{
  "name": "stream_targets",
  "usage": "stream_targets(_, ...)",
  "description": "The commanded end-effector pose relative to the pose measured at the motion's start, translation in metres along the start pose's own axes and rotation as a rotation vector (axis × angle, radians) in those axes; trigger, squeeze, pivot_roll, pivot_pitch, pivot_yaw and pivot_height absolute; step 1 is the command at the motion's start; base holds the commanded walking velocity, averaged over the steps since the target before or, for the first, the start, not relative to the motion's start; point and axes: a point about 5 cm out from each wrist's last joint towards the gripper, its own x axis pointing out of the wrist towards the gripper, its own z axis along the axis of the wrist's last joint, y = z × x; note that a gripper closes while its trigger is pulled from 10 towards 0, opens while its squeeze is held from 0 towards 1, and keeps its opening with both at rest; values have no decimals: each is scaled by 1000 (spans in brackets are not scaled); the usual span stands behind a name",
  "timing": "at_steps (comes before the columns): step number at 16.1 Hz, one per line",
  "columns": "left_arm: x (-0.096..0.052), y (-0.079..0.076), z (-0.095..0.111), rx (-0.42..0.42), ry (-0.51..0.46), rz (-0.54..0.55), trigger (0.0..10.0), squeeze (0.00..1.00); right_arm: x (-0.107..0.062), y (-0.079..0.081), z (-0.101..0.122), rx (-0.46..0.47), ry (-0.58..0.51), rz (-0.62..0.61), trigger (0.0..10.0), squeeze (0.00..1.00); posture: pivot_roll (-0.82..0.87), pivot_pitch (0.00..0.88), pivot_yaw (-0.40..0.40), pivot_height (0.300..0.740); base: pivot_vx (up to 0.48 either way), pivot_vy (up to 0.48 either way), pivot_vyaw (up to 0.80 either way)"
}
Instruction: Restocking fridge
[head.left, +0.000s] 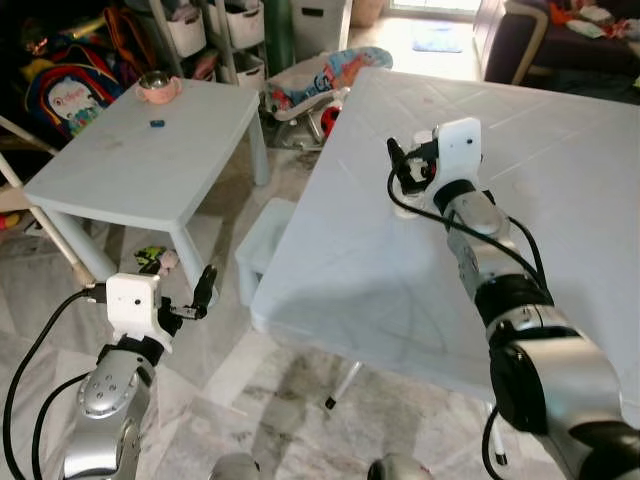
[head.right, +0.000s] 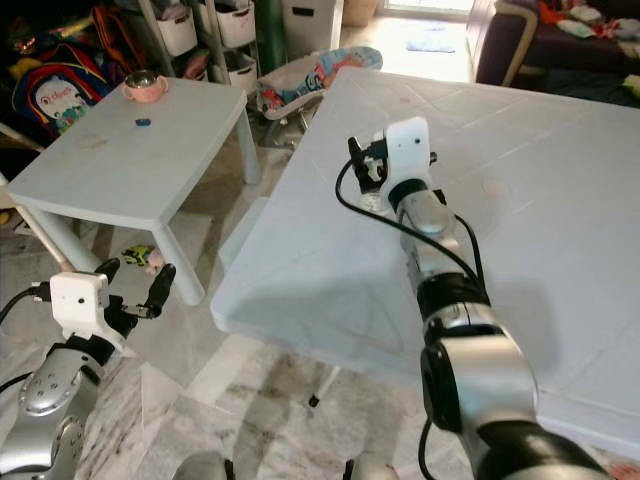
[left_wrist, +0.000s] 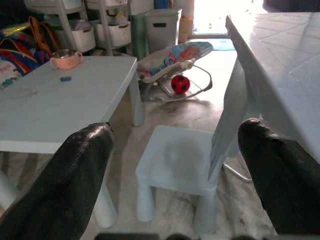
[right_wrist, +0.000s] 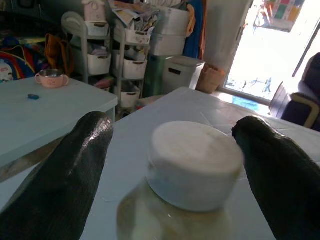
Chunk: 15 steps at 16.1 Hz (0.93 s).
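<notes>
1. My right gripper (right_wrist: 170, 165) is out over the large pale table (head.left: 560, 200), fingers spread wide apart and holding nothing.
2. Through the right wrist camera I see a white round lidded container (right_wrist: 194, 164) standing upright on that table, between the two black fingers (right_wrist: 65, 170) but not touched by either.
3. From the head cameras the container is mostly hidden behind the right wrist housing, so I can only place it near the middle of the table's near-left part, just beside the gripper (head.left: 405, 170).
4. My left gripper (head.left: 190, 300) is low on my left side over the marble floor (head.left: 280, 390), fingers open and empty.
5. The left wrist camera looks between its fingers at a small white stool (left_wrist: 175, 160) tucked by the big table's edge.
6. Further left stands a small low table (head.left: 150, 160) carrying a pink cup (head.left: 158, 88) and a small blue object (head.left: 157, 123), the two apart from each other.
7. Beyond it I see a baby bouncer (left_wrist: 175, 60) with a red ball (left_wrist: 180, 84), plus storage shelves with white bins (left_wrist: 100, 30).
</notes>
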Motion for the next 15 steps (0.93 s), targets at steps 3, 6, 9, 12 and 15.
stream_targets(3, -2, 5, 1, 28, 16, -2, 10000, 0, 6, 4, 1, 3, 45, 35, 863, 0, 139, 65, 39, 740, 0, 0, 0)
stream_targets(6, 0, 6, -2, 29, 25, -4, 10000, 0, 7, -2, 0, 12, 67, 34, 0, 0, 135, 62, 41, 740, 0, 0, 0)
stream_targets(9, -1, 4, -4, 26, 30, -7, 10000, 0, 7, -5, 1, -9, 73, 44, 0, 0, 130, 57, 38, 740, 0, 0, 0)
stream_targets(12, 1, 2, -5, 23, 30, -11, 10000, 0, 7, -6, 0, -12, 78, 42, 0, 0, 122, 53, 39, 740, 0, 0, 0)
stream_targets(15, 6, -2, -7, 27, 41, -33, 10000, 0, 11, -8, 9, -24, 61, 32, 0, 0, 92, 40, 39, 740, 0, 0, 0)
